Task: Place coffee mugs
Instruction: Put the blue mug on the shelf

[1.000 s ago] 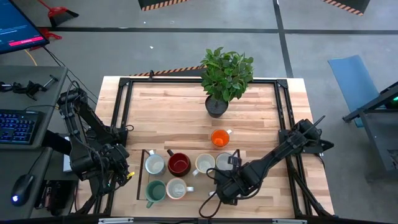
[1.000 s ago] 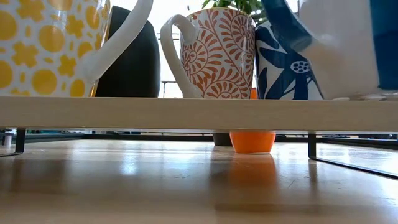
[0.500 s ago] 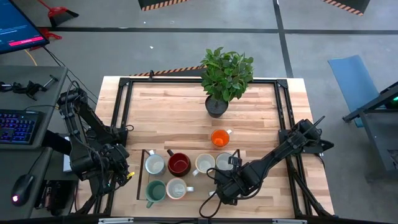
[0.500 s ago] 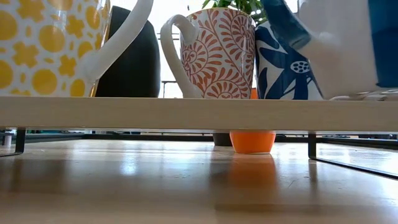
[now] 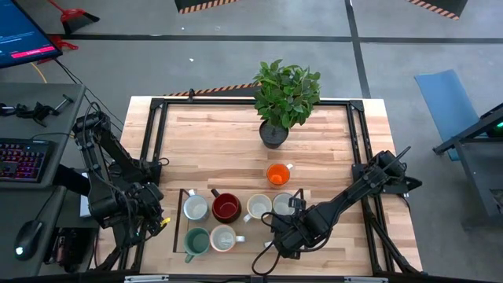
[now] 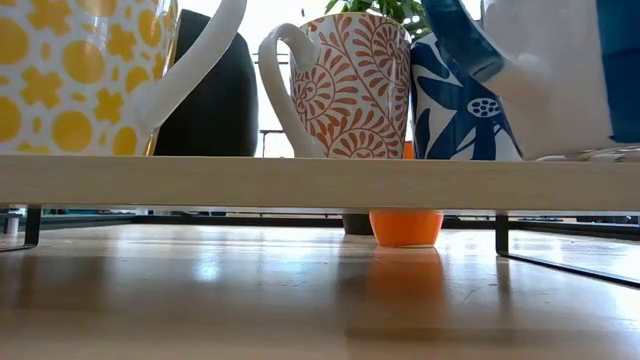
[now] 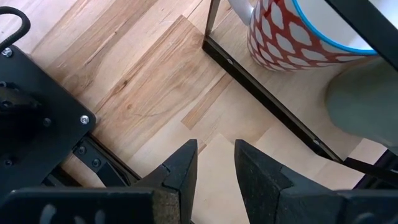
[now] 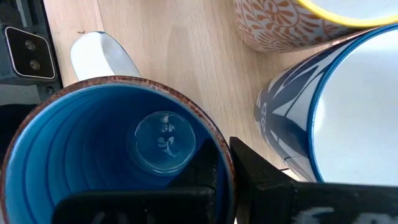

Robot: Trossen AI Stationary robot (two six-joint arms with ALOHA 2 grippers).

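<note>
Several coffee mugs stand on a low wooden shelf (image 5: 244,224) near the table's front: white ones (image 5: 195,207), a dark red one (image 5: 225,207) and a teal green one (image 5: 196,241). An orange mug (image 5: 277,174) stands alone on the table behind them. My right gripper (image 8: 225,152) is shut on a mug with a blue inside (image 8: 118,162), at the shelf's near right (image 5: 283,240). That mug sits beside a blue-and-white mug (image 8: 336,124). My left gripper (image 7: 216,152) hangs open over bare wood at the shelf's left end (image 5: 153,218), holding nothing. My right gripper pinches the blue mug's rim (image 8: 219,144) on the side away from its white handle (image 8: 99,56). One finger (image 8: 199,180) is inside the cup and one (image 8: 261,180) outside. The fingers come from above, pointing steeply down. The mug is upright; whether its base rests on the shelf I cannot tell.
A potted leafy plant (image 5: 275,130) stands at the table's far middle. A black frame (image 5: 157,141) runs round the tabletop. Mugs crowd the shelf: a yellow-flowered one (image 6: 80,70), an orange-patterned one (image 6: 350,80). Bare wood lies between the plant and the shelf.
</note>
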